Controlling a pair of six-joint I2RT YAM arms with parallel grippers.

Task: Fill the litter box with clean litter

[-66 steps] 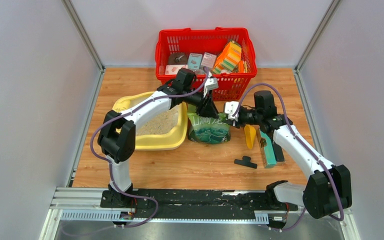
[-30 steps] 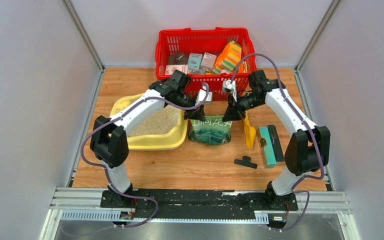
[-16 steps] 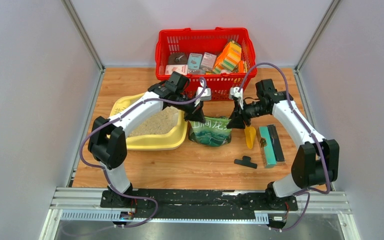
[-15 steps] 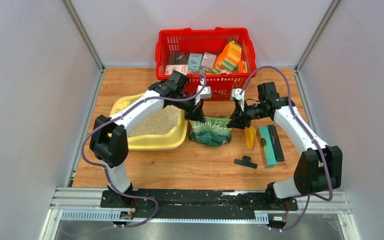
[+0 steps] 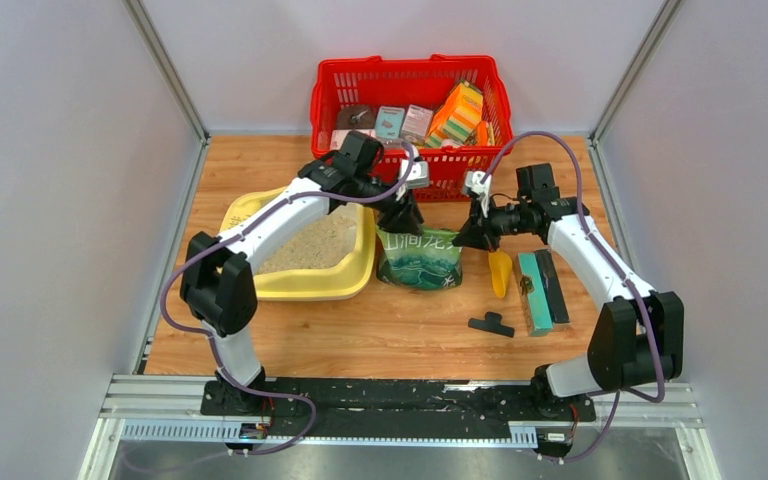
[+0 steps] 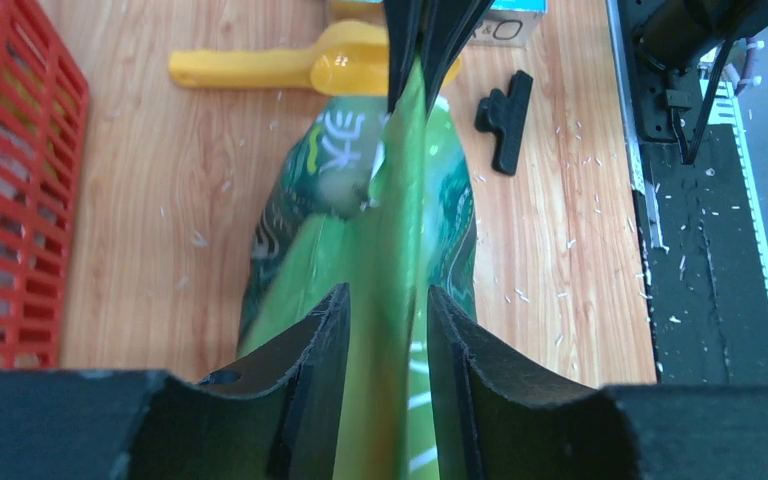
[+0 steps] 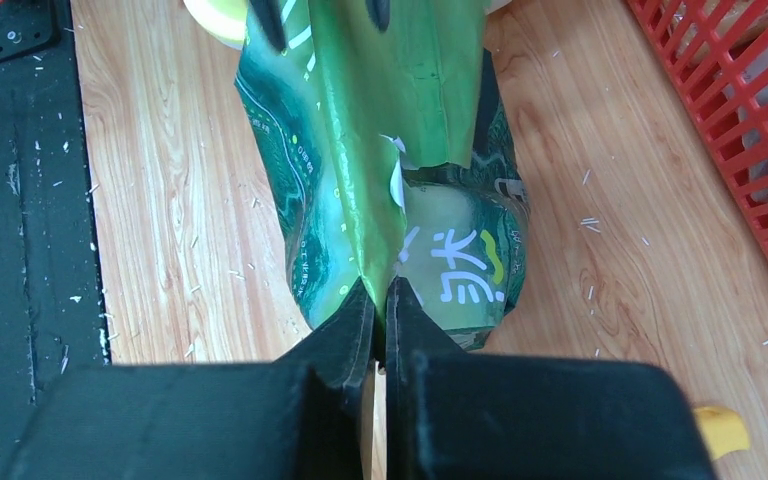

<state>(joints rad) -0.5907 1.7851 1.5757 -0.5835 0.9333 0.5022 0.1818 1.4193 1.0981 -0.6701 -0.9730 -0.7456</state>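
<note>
The pale-yellow litter box [image 5: 250, 283] lies left of centre with beige clean litter [image 5: 315, 243] spread inside. To its right the green bag [image 5: 420, 260] stands upright on the wood. My left gripper [image 5: 406, 216] is at the bag's top left corner. In the left wrist view it [image 6: 387, 300] is open, with the bag's [image 6: 360, 220] folded top edge running between the parted fingers. My right gripper [image 5: 460, 238] is at the top right corner, shut on the bag's [image 7: 360, 150] edge, its fingers [image 7: 355, 320] pinched together on the thin fold.
A red mesh basket [image 5: 410, 100] of packets stands close behind both grippers. A yellow scoop [image 5: 500, 270], a teal block [image 5: 535, 290] and a black clip [image 5: 490, 323] lie right of the bag. Litter grains are scattered on the wood.
My right arm stayed at the bag's right corner and shut on it. My left gripper, pinched on the left corner before, has opened.
</note>
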